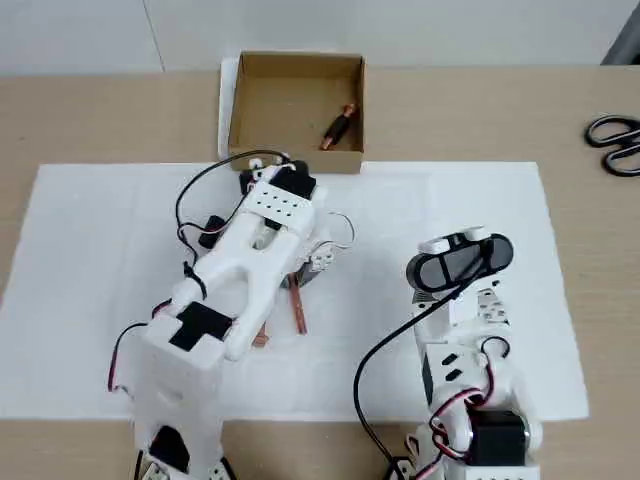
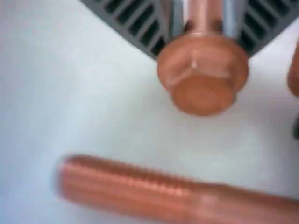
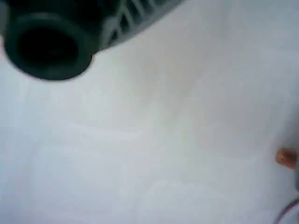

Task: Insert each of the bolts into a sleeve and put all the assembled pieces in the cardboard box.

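My left gripper (image 2: 203, 18) is shut on a copper bolt (image 2: 202, 77), whose flanged head faces the camera just above the white sheet. A second copper bolt (image 2: 163, 196) lies flat on the sheet close by. In the high view the left arm (image 1: 250, 265) hangs over loose bolts (image 1: 298, 312) near the sheet's middle. My right gripper (image 3: 100, 28) is shut on a black sleeve (image 3: 46, 46), its open bore toward the camera. The right arm (image 1: 460, 300) stands at the right of the sheet. The cardboard box (image 1: 240, 110) at the back holds one assembled piece (image 1: 340, 128).
A white paper sheet (image 1: 100, 250) covers most of the wooden table. Black scissors (image 1: 615, 142) lie at the far right edge. A copper tip (image 3: 286, 157) shows at the border of the right wrist view. Cables trail from both arms.
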Tool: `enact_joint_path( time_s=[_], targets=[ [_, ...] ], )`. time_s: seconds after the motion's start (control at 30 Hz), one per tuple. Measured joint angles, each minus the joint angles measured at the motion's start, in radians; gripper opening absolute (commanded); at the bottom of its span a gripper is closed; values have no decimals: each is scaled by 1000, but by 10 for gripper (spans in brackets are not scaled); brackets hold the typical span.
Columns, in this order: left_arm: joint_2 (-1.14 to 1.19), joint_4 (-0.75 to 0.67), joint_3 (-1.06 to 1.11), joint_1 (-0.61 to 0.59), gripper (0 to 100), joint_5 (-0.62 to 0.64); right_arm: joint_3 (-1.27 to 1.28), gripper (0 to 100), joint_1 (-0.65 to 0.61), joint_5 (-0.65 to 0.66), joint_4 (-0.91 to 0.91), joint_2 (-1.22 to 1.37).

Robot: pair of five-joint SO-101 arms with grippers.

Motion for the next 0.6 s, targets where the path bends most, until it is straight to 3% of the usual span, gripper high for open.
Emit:
enact_joint_path(
  time_s=[0.17,0.4,0.5,0.6],
  targets=[
    [3,2,-109,2,6,3,0,7,0,0,0,0],
    [3,163,-552,0,6,-57,0,8,-6,0,0,0],
    [-6,173,-712,-8,6,-104,0,7,-55,0,-5,0],
    [-91,176,-730,-9,6,-163,2,7,-135,0,-68,0]
  ],
)
